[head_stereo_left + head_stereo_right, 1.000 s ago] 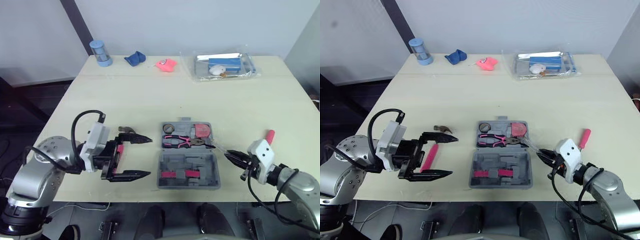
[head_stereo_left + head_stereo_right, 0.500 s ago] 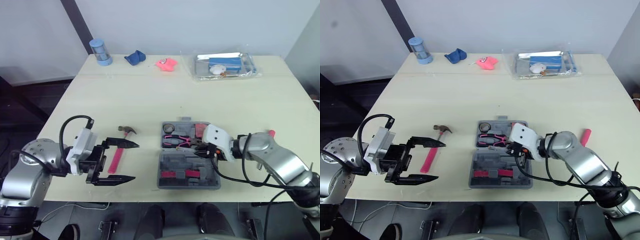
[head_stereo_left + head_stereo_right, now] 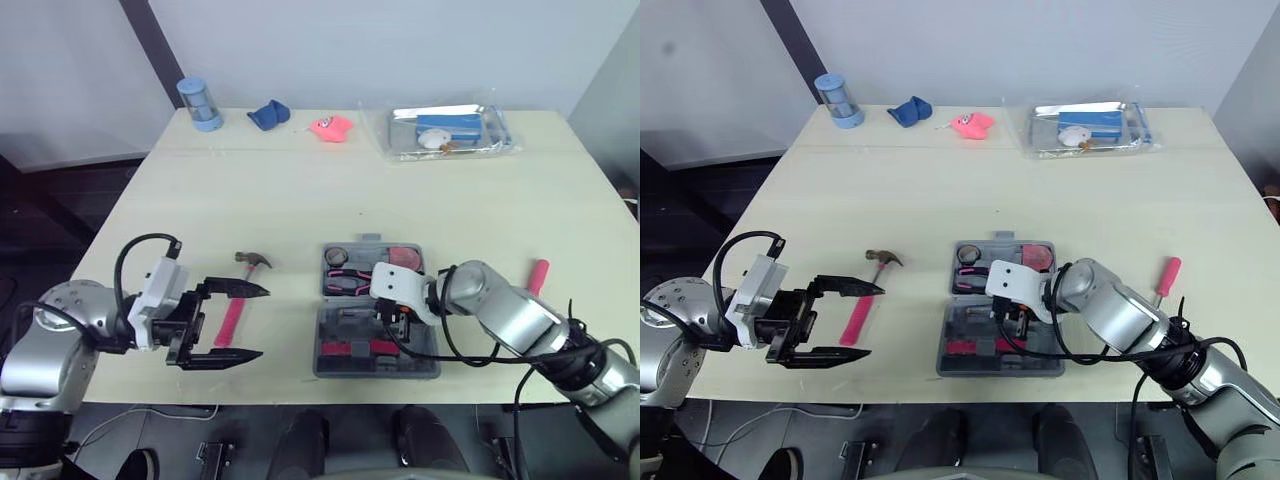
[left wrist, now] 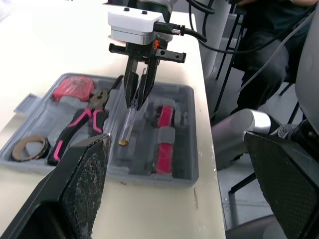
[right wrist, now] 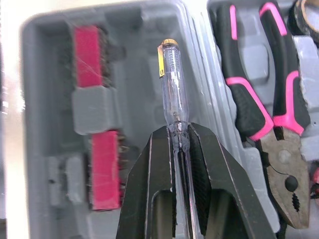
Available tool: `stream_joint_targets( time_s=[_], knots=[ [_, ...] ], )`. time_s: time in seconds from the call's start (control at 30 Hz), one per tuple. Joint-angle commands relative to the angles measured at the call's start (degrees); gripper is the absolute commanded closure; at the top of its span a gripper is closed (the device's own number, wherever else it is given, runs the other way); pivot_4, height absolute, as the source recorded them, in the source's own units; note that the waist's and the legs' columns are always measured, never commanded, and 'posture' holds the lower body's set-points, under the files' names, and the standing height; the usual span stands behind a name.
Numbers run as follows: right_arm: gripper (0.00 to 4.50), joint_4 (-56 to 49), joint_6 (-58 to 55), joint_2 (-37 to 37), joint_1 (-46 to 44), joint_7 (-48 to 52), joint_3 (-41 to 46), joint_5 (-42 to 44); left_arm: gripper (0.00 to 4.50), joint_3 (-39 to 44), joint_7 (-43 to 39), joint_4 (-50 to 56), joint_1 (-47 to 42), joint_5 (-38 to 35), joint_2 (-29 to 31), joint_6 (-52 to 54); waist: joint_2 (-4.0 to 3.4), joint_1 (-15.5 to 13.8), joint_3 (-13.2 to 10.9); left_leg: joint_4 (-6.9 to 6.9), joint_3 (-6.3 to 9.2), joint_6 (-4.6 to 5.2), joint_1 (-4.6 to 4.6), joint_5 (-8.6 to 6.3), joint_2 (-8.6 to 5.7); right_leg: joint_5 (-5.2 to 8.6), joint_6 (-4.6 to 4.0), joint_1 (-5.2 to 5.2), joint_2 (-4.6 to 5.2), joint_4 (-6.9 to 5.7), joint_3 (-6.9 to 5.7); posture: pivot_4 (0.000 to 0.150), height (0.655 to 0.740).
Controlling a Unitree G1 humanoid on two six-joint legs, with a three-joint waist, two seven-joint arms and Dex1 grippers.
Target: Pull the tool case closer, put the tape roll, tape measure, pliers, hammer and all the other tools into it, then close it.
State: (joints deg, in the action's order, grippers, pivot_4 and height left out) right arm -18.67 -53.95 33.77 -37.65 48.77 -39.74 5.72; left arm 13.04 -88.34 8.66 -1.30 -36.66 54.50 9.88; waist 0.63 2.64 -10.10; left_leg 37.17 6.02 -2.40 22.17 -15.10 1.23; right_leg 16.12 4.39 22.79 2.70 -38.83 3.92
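Observation:
The grey tool case (image 3: 331,360) lies open at the table's front middle. Its far half holds the tape roll (image 3: 336,257), the red tape measure (image 3: 405,259) and the pink-handled pliers (image 5: 259,114). My right gripper (image 5: 178,130) is shut on a clear tester screwdriver (image 5: 171,84), held low over the case's near half. The pink-handled hammer (image 3: 237,310) lies on the table left of the case. My left gripper (image 3: 265,322) is open, and the hammer's handle shows between its fingers. A pink-handled screwdriver (image 3: 538,275) lies right of the case.
Along the table's far edge stand a blue cup (image 3: 194,104), a blue cloth (image 3: 269,116), a pink object (image 3: 332,127) and a clear tray of items (image 3: 445,131). Bare tabletop lies between these and the case.
My right gripper has swung left from beside the case to above its near half, carrying the clear screwdriver. My left gripper has drawn back to the left, uncovering the hammer's handle.

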Motion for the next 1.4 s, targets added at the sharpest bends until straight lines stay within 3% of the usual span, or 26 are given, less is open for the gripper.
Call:
stream_joint_targets(
  time_s=[0.03, 0.73, 0.8, 1.0, 1.37, 1.4],
  knots=[
    [4.40, 0.69, 1.82, -1.15, -1.25, -0.03, -0.69, -1.79, 0.00, 1.58, -1.66, 0.29, 0.35, -0.16, 0.90, -0.98, 0.00, 0.03, 0.00, 0.00, 0.00, 0.00, 0.00, 0.00, 0.00, 0.00, 0.00, 0.01, 0.00, -0.01, 0.00, 0.150, 0.7400],
    [4.40, 7.83, 8.37, -7.28, -1.43, 1.64, -2.78, -8.51, 0.00, 2.08, -1.08, 1.07, 1.99, -0.35, 0.67, -1.08, 0.00, 0.74, 0.00, 0.00, 0.02, 0.00, -0.01, 0.00, 0.00, 0.00, 0.00, 0.01, -0.01, -0.04, 0.00, 0.150, 0.7400],
    [3.76, 7.94, 8.93, -7.42, -1.32, 1.72, -2.55, -8.98, 0.00, 1.98, -1.01, 1.17, 2.02, -0.34, 0.63, -1.04, -0.01, 1.07, 0.00, 0.00, 0.03, 0.00, -0.01, 0.00, 0.00, 0.00, 0.00, 0.01, -0.01, -0.04, -0.01, 0.150, 0.7400],
    [0.94, 6.66, 9.06, -6.86, -1.22, 2.28, -1.52, -9.50, 0.00, 1.68, -0.76, 1.70, 2.26, -0.42, 0.38, -0.85, 0.00, 1.30, 0.00, 0.00, 0.04, 0.00, -0.01, 0.00, 0.00, 0.00, 0.00, 0.01, -0.01, -0.06, -0.01, 0.150, 0.7400],
    [0.94, 3.11, 10.33, -5.61, 0.08, 2.40, 2.96, -7.98, 0.00, 1.45, 0.10, 2.28, 2.40, -0.64, -0.26, -0.54, -0.01, 1.26, -0.01, 0.00, 0.05, 0.00, 0.01, 0.00, 0.00, 0.00, 0.00, 0.01, 0.00, -0.04, -0.02, 0.150, 0.7400],
    [1.16, 3.40, 11.27, -5.87, 0.64, 2.39, 3.58, -7.52, 0.00, 1.42, 0.14, 2.10, 2.22, -0.66, -0.31, -0.47, 0.00, 1.24, -0.01, 0.00, 0.05, 0.00, 0.01, 0.00, 0.00, 0.00, -0.01, 0.01, 0.00, -0.04, -0.02, 0.150, 0.7400]
  ],
)
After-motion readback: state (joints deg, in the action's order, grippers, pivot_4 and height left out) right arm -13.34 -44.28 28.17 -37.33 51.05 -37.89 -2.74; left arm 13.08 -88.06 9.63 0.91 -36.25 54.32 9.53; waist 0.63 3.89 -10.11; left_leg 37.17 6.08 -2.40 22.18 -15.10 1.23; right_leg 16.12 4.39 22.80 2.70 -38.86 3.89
